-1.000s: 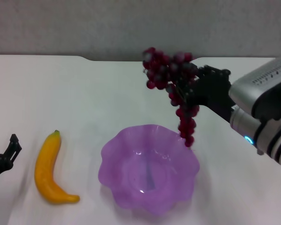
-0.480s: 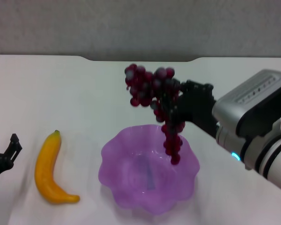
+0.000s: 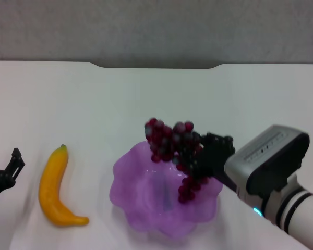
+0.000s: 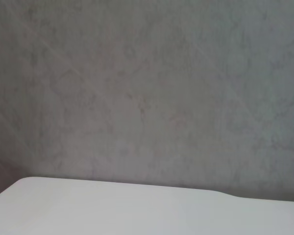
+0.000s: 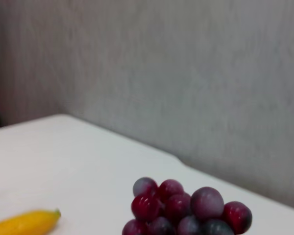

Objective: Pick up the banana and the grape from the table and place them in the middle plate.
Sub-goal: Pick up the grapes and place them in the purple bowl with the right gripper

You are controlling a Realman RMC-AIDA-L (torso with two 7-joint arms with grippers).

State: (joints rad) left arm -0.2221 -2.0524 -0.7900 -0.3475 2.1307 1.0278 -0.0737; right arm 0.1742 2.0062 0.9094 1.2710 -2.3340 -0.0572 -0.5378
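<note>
My right gripper is shut on the grape, a dark red-purple bunch that hangs over the middle plate, its lower end dipping inside the bowl. The plate is translucent light purple with a scalloped rim and sits on the white table. The banana, yellow-orange with a dark tip, lies on the table left of the plate. My left gripper rests at the left edge, just left of the banana. The right wrist view shows the grape close up and the banana's tip.
A grey wall rises behind the table's notched far edge. The left wrist view holds only the wall and a strip of tabletop.
My right arm has come down and toward the near-left with the grape, from above the plate's far right rim to low over the plate. The banana and the left gripper have stayed put.
</note>
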